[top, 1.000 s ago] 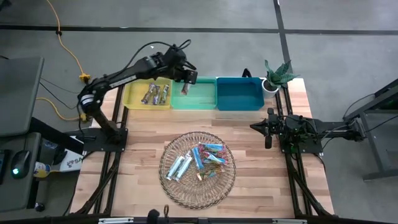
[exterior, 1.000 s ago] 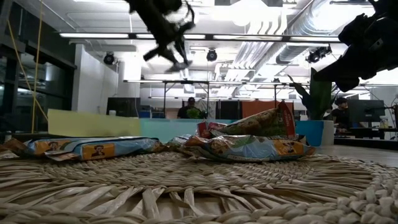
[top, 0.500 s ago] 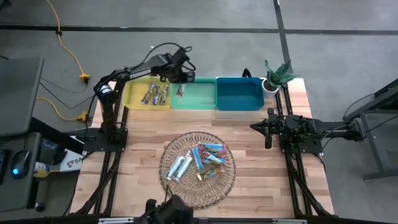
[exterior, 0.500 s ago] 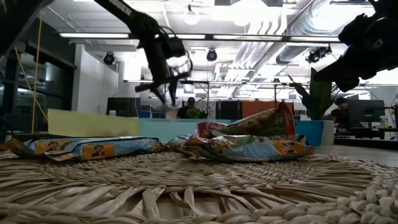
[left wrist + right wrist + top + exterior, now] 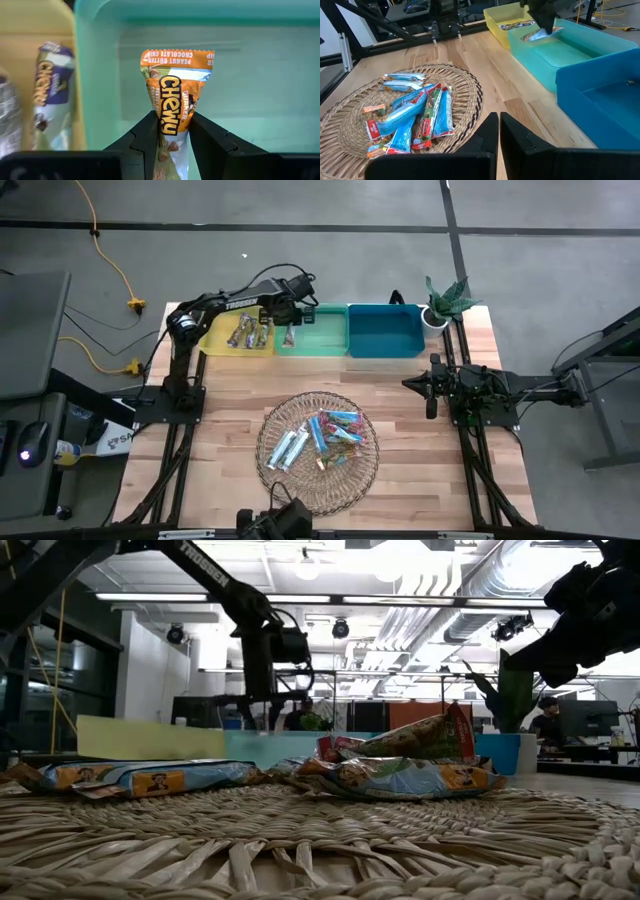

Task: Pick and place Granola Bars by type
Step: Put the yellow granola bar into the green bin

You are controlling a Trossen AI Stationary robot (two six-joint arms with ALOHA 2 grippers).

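My left gripper [image 5: 290, 318] hangs over the light green bin [image 5: 312, 332] at the table's far side, shut on an orange and silver granola bar [image 5: 172, 95]. The yellow bin [image 5: 225, 332] beside it holds brown-silver bars [image 5: 250, 332]. Several blue-white and teal-pink bars [image 5: 325, 435] lie flat in the round wicker tray [image 5: 285, 480] near the front edge. My right gripper [image 5: 499, 131] waits shut at the table's right side [image 5: 432, 395], holding nothing. My left gripper pinches the bar between its two fingers [image 5: 150, 137], across the wrapper's middle [image 5: 171, 125]. The fingers point steeply down from above. The bar lies nearly level across them, its crimped orange end [image 5: 177, 57] toward the table's far side, inside the green bin. Whether the bar touches the bin's floor I cannot tell.
A blue bin [image 5: 385, 330] stands to the right of the green one, and a small potted plant [image 5: 443, 302] sits at the far right corner. Bare wooden tabletop [image 5: 230, 395] lies between the bins and the tray.
My left gripper has come down toward the green bin with the bar, a little toward the table's left, and has tipped to point more steeply downward. The bar stays pinched and now hangs lower, inside the bin.
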